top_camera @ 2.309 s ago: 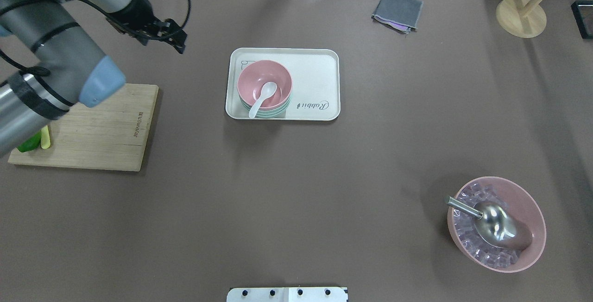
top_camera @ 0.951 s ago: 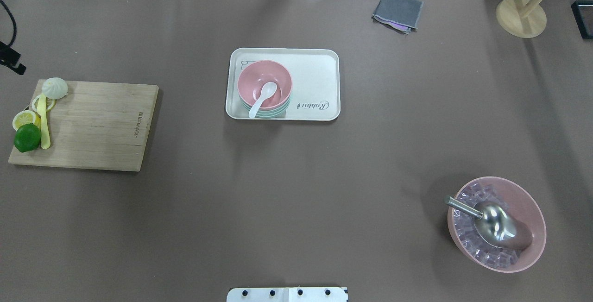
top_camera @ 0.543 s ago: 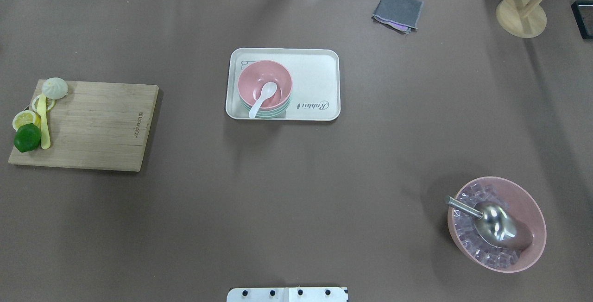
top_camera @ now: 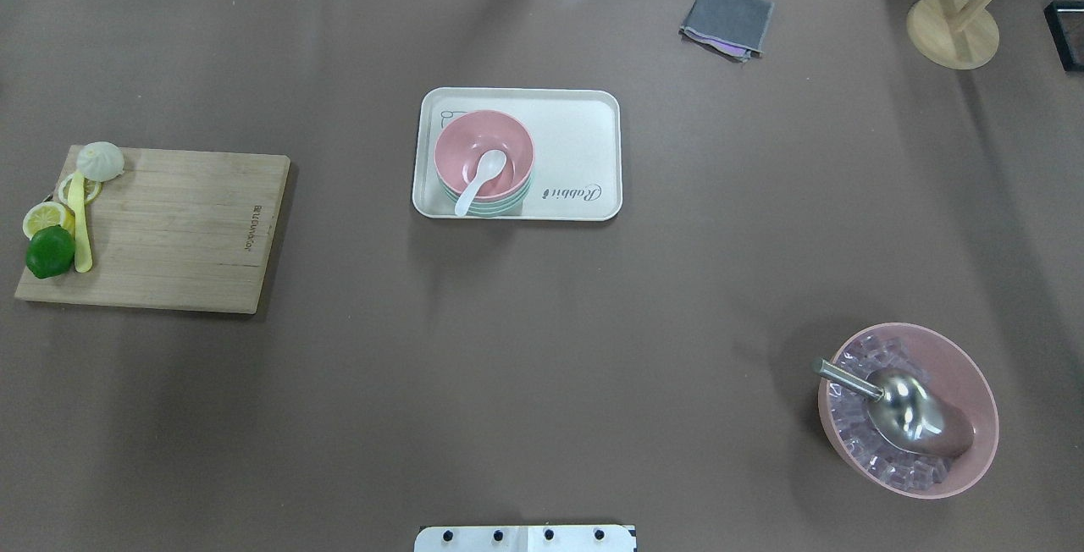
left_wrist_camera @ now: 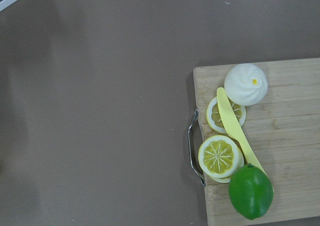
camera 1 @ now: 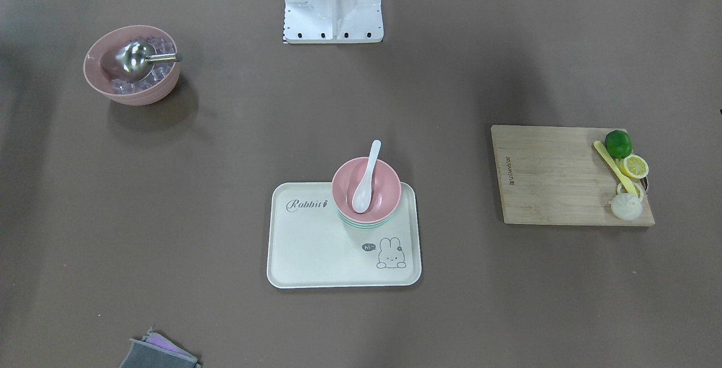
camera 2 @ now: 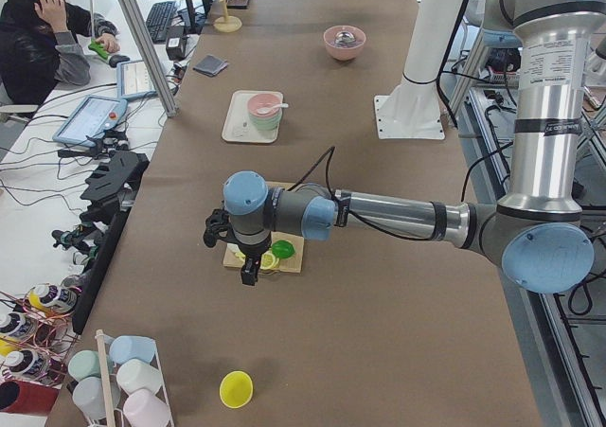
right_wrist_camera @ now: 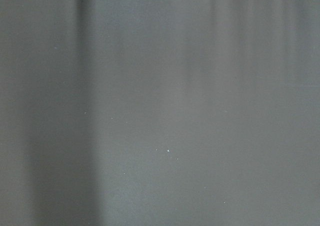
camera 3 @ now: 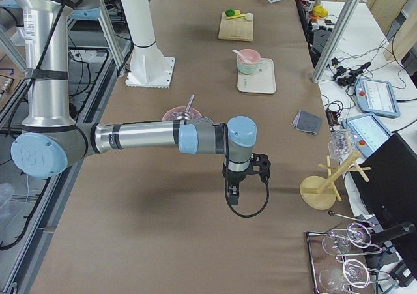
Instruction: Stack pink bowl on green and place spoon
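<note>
1. Front-facing view: pink bowl [camera 1: 390,186] sits nested on green bowl [camera 1: 364,224], of which only a thin rim shows under it. Both are on the tray [camera 1: 316,244], in its corner towards the robot. Spoon [camera 1: 365,179] lies in the pink bowl, scoop end down inside, handle leaning over the rim towards the robot base. No arm in this view. Judgement: stack and spoon look done, and the step in hand is just clearing out.
2. Overhead view: same layout and no gripper in frame. Cutting board [top_camera: 169,230] is well to the left, ice bowl [top_camera: 974,442] with a metal scoop [top_camera: 898,408] is at near right. Both are well apart from the tray.
3. Exterior left view: left gripper [camera 2: 249,274] hangs over the fruit end of the cutting board, far from the tray. Nothing visible in it, but whether it's released or clenched I cannot tell from here.
4. Exterior right view: right gripper [camera 3: 232,199] points down over bare table, well apart from the tray and past the ice bowl. Nothing seen in it, clench state cannot tell.
5. Left wrist view: lime [left_wrist_camera: 251,191], lemon slices [left_wrist_camera: 219,156], a yellow knife [left_wrist_camera: 235,131] and a white bun [left_wrist_camera: 246,84] on the board end. No fingers in frame.
6. Right wrist view: blurred brown table cover only.
7. To do it well: any parking move should go up and away, not across the tray. The spoon handle overhangs the rim, so a brush could tip it out. The left arm should lift clear of the fruit before swinging.
</note>
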Controlling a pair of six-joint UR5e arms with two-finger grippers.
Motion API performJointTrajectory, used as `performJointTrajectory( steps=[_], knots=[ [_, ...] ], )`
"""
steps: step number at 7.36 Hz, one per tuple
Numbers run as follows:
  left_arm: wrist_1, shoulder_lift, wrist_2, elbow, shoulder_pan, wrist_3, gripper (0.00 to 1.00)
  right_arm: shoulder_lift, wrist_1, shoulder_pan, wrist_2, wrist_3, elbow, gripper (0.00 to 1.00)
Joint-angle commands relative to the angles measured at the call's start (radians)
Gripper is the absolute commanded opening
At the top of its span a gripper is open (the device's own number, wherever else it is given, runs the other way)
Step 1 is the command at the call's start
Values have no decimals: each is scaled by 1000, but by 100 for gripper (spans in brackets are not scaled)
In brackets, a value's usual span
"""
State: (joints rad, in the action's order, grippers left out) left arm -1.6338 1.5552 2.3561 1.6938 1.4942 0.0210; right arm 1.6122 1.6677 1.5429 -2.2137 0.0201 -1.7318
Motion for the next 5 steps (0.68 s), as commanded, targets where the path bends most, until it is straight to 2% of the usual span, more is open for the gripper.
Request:
performJointTrajectory(
  steps=[1,3,5],
  knots=[
    [0,-39,-23,53,1,-3,98,0,1,-3,6,0,0,100],
    [-12,-108,-23,98,-6,-1,98,3,1,-3,8,1,0,100],
    [-12,-84,-23,96,-12,-1,98,11,0,-3,8,6,0,100]
  ],
)
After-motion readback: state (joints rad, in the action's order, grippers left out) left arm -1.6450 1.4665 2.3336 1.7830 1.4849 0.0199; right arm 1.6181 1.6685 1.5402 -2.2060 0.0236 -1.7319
